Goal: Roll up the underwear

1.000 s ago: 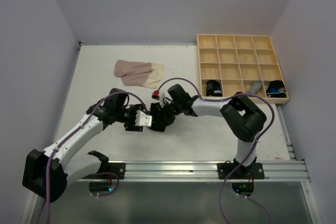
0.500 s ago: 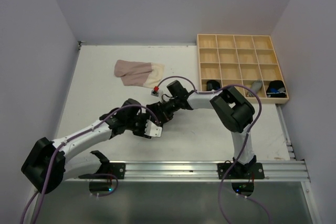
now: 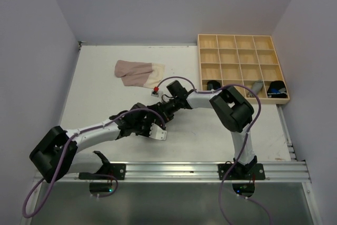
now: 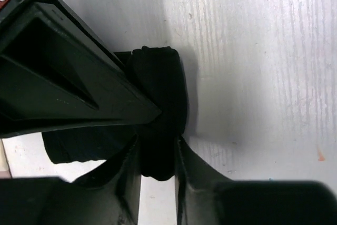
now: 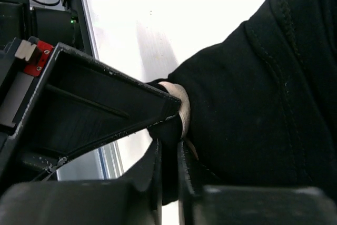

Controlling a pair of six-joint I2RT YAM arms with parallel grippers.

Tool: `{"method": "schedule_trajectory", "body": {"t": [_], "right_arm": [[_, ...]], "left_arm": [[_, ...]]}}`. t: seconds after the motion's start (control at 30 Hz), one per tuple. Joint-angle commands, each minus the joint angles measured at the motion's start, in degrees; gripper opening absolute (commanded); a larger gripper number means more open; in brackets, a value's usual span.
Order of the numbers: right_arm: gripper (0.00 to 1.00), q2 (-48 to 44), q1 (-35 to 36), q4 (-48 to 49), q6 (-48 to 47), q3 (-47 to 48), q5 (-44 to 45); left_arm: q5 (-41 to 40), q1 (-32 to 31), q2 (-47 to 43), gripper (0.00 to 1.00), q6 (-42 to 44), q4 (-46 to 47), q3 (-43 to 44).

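You are pinching the black underwear [image 4: 158,98], a soft thick roll, just toward 6 o'clock of the white table's [image 3: 95,93] centre. Your left gripper [image 4: 156,148] is squeezing its end. Your right gripper [image 5: 169,148] is clamping a stitched black fold that shows a beige lining. A flat pink-beige garment [image 3: 138,73] is lying at 11 o'clock.

- Can't read any text, brand or number anywhere from my end.
- Nothing legible on the wooden tray [image 3: 226,56] or the black underwear [image 4: 158,77] either.
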Motion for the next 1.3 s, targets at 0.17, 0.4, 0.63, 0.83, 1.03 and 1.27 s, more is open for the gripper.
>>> {"method": "schedule_trajectory", "body": {"t": [0.17, 0.4, 0.63, 0.83, 1.03, 1.27], "right_arm": [[0.48, -8.2, -5.3, -7.7, 3.6, -6.5, 16.4], [0.67, -32.5, -11.0, -10.5, 4.5, -14.6, 30.0], [0.63, -49.2, -11.1, -12.5, -0.6, -21.9, 31.7], [0.52, -59.2, -10.5, -10.8, -1.7, -25.4, 28.2], [0.47, -61.1, -7.8, -12.6, -2.7, -25.8, 34.8], [0.49, -57.1, 3.5, -8.7, -7.7, -26.7, 37.0]], "left_arm": [[4.6, -1.9, 14.3, 0.00, -2.4, -10.0, 6.8], [16.7, -1.7, 25.0, 0.00, -3.0, -16.0, 15.8], [25.4, -1.1, 36.5, 0.00, -0.7, -30.6, 28.0], [26.9, 1.7, 45.3, 0.00, -1.9, -39.3, 35.3], [28.6, 7.4, 48.4, 0.00, -5.7, -41.8, 38.5], [23.3, 9.1, 49.8, 0.00, -6.5, -44.0, 38.9]]}}
